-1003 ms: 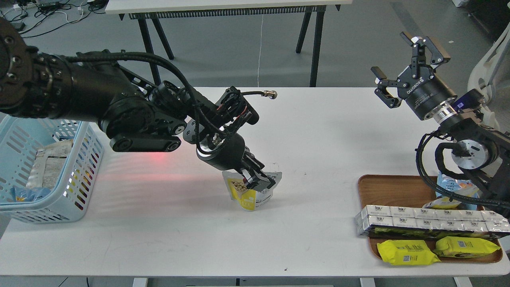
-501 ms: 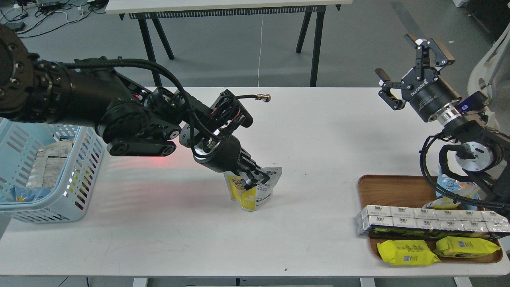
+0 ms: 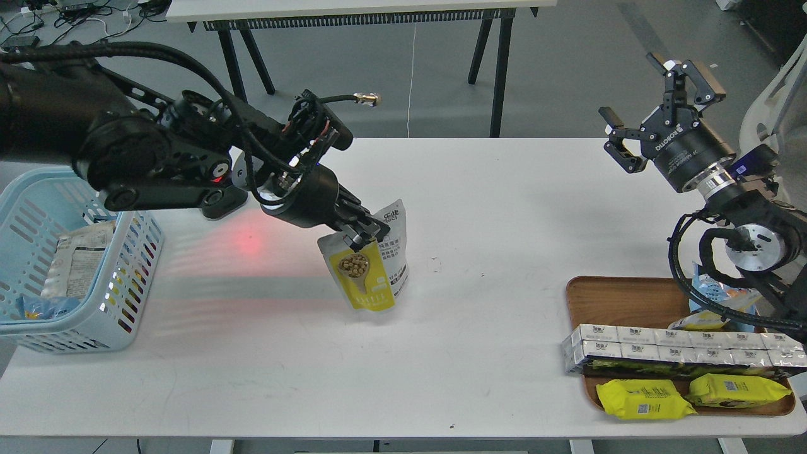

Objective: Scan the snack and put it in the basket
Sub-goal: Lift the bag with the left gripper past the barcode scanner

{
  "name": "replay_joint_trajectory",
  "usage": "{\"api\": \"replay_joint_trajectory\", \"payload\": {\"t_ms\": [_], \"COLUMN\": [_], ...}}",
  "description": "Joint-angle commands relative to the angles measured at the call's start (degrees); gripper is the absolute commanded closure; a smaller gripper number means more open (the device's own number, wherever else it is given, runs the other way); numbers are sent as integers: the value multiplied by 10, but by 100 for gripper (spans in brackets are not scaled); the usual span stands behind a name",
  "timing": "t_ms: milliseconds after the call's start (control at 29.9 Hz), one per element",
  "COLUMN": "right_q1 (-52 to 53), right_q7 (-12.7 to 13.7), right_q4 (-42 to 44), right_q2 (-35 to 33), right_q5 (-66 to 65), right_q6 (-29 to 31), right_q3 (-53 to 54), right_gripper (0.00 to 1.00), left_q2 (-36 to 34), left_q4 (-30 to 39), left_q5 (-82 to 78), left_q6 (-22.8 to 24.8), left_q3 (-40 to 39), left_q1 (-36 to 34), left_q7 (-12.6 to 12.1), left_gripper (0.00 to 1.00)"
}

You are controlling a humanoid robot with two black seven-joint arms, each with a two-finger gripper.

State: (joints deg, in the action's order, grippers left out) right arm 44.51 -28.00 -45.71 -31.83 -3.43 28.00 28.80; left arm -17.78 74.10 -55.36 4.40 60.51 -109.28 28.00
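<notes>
The snack [image 3: 371,271] is a yellow and white stand-up pouch with a round picture of beige beans. It hangs lifted above the white table [image 3: 479,208], near the middle. My left gripper [image 3: 362,233] is shut on the pouch's top edge. The light blue slotted basket [image 3: 129,252] stands at the table's left edge, well left of the pouch, with a pale bag inside. My right gripper [image 3: 652,94] is open and empty, raised above the table's far right.
A brown wooden tray [image 3: 621,299] at the right front holds a row of silver-white boxes [image 3: 681,347], two flat yellow packs [image 3: 643,398] and a blue-and-white bag [image 3: 719,302]. A red light spot [image 3: 247,241] lies on the table near the basket.
My left gripper has lifted the pouch off the table and carried it up and to the left, toward the basket. The right gripper has shifted slightly right and stays open.
</notes>
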Motion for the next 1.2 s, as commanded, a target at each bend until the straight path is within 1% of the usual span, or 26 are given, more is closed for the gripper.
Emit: {"api": "replay_joint_trajectory", "payload": {"t_ms": [0,67,234,434,535,668,769,869,1003,1103,1170], "right_q1": [0,0,0,1,1,1,1,1,2,1,1], "right_q7": [0,0,0,0,0,0,0,0,0,0,0], "right_q4": [0,0,0,-1,-4,-8,-8,-8,-7,-7,-7], "right_q2": [0,1,3,7,7,7,8,10,19,24,28], "right_q5": [0,0,0,0,0,0,0,0,0,0,0], "right_q6": [0,0,0,0,0,0,0,0,0,0,0], "right_q3": [3,6,13,13,13,13,13,13,13,13,13], "right_gripper": [2,2,2,2,2,2,2,2,2,2,2], "left_q2": [-55,-80,-120,-144,-157,-188,-232,-278,-370,-419,-443], "left_q4": [-6,-19,-89,-146,-162,-159,-145,-96,-34,-27,-31], "left_q5": [-28,-45,-78,-96,-98,-100,-107,-136,-171,-200,-225], "left_q6": [0,0,-2,-16,-17,-16,-11,-9,3,21,28], "left_q3": [10,13,40,41,37,35,29,30,28,27,25], "left_q1": [-18,-18,-2,65,86,86,67,12,-65,-104,-112], "left_q7": [0,0,0,0,0,0,0,0,0,0,0], "left_gripper": [100,100,100,100,100,100,100,100,100,100,100]}}
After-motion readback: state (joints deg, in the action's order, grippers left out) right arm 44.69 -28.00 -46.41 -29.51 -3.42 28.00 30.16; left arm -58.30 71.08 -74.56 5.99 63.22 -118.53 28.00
